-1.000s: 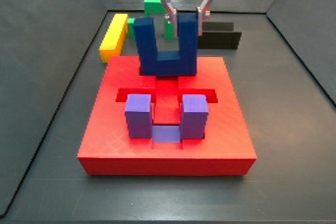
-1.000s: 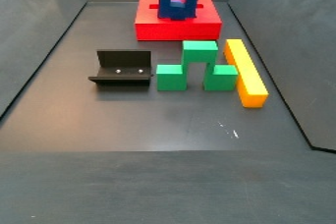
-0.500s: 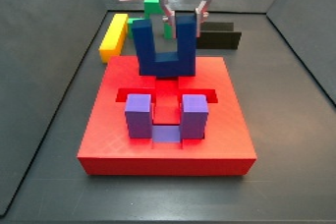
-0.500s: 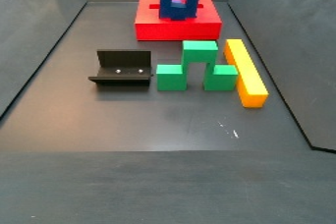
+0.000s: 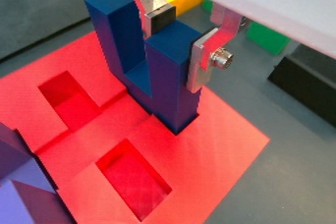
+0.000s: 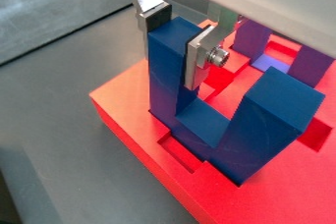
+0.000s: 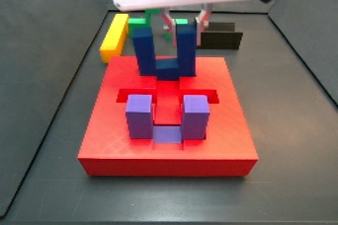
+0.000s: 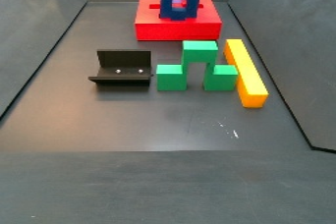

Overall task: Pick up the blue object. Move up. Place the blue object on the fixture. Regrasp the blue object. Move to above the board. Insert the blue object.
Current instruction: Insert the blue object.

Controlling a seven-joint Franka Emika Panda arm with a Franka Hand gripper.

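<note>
Over the board's (image 7: 168, 130) back edge, hand (image 5: 180, 33) clamped on one blue object (image 5: 151, 61) prong, base in recess.

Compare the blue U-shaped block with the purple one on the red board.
The blue object is dark blue, gripped by the gripper on one prong, at the far end of the board. The purple block is lighter, ungripped, at the near end. Both are U-shaped with prongs up.
</note>
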